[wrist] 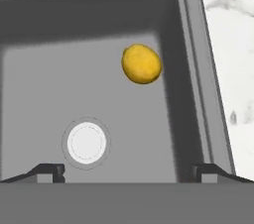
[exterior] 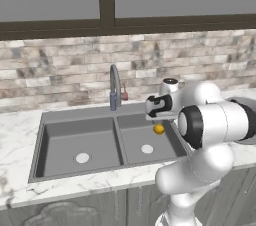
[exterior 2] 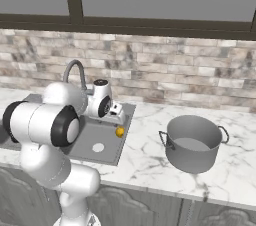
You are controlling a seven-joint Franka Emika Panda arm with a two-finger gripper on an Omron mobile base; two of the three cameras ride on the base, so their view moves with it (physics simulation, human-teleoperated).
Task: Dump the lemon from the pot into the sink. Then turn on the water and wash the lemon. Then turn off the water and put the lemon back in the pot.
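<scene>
The yellow lemon [wrist: 142, 64] lies on the floor of the sink's right basin, close to its right wall and beyond the pale drain [wrist: 87, 142]. It also shows as a small yellow ball [exterior: 159, 129] [exterior 2: 120, 131]. My gripper [wrist: 126, 172] hangs above this basin, looking down into it, open, with nothing between its fingertips. The dark grey double sink [exterior: 75, 135] sits in the marble counter. The grey pot [exterior 2: 192, 142] stands upright on the counter to the right of the sink. No water runs from the arched faucet [exterior: 115, 87].
A small red handle [exterior: 124, 93] sits beside the faucet base. A brick wall and a window rise behind the counter. Marble counter [exterior 2: 145, 155] lies between sink and pot. My white arm [exterior: 210, 125] blocks the sink's right edge in the left base view.
</scene>
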